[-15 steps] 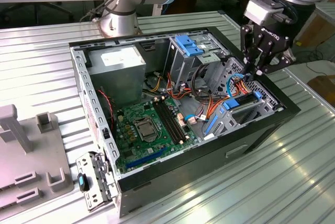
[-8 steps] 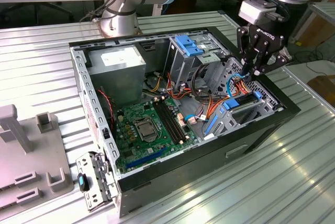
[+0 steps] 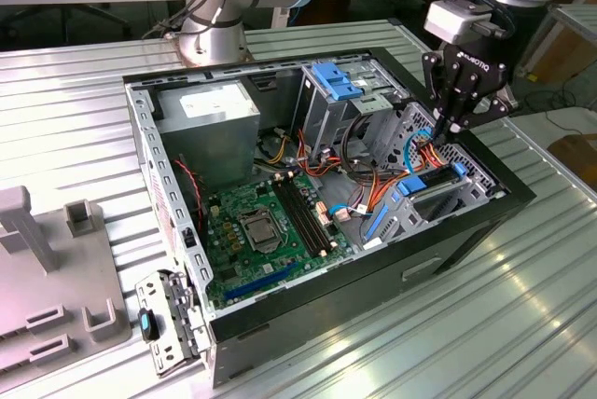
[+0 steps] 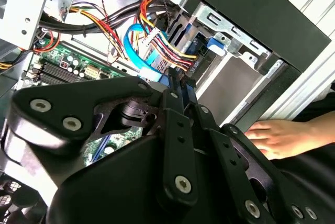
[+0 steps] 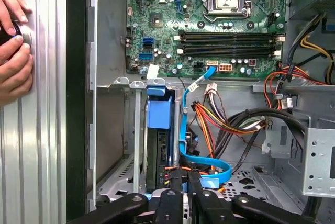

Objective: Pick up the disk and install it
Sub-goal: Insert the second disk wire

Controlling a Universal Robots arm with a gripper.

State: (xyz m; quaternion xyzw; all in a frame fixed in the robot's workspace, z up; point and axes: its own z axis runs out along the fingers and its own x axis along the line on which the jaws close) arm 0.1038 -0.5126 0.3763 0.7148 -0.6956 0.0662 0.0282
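The disk stands on edge in a slot of the grey drive cage, its blue carrier frame on top and the dark drive body below it. In the exterior view the blue carrier edge of the disk shows in the cage at the case's corner on the exterior view's right. My gripper hangs just above that cage. Its black fingers are close together beside the disk's end, among a blue data cable and orange wires. The gripper is nearly shut, most likely with something thin between the fingers.
The open computer case lies on a ribbed metal table. Inside are a green motherboard, a power supply and wire bundles. A person's hands rest on the table beside the case. Grey fixtures stand at the exterior view's left.
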